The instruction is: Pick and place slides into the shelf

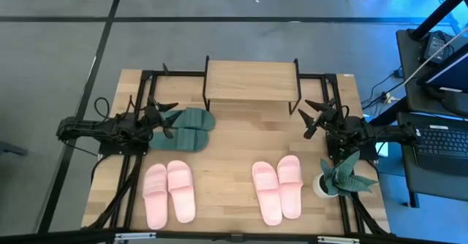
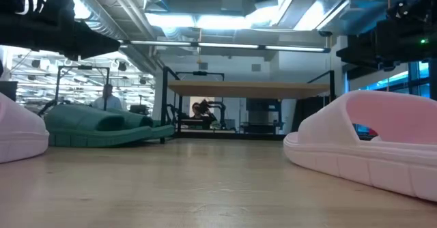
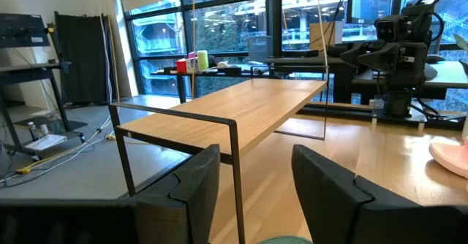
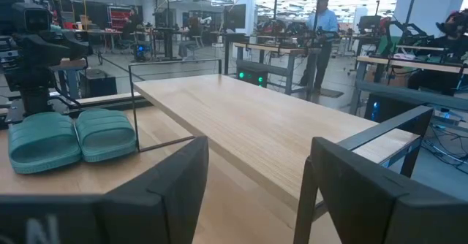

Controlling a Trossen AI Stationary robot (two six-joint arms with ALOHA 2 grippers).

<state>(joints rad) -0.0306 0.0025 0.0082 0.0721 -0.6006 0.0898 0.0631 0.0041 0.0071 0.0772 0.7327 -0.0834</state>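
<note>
The shelf (image 1: pixel 251 82) stands at the table's far edge, its wooden top on thin black legs; it also shows in the low view (image 2: pixel 249 88). The dark green slides (image 1: pixel 186 128) lie side by side left of centre. One light pink pair (image 1: pixel 169 191) lies near left, the other (image 1: pixel 278 188) near right. My left gripper (image 1: pixel 170 120) is open and hovers over the green pair's left end; a sliver of green (image 3: pixel 281 239) shows below its fingers. My right gripper (image 1: pixel 308 120) is open, off the shelf's right end, above bare table. The right wrist view shows the green pair (image 4: pixel 69 138) across the table.
A small potted plant (image 1: pixel 340 177) stands near the right edge, below my right arm. Bare tabletop (image 1: pixel 241 138) lies between the green slides and my right gripper, in front of the shelf. A desk with a keyboard (image 1: pixel 442 138) stands off the table's right side.
</note>
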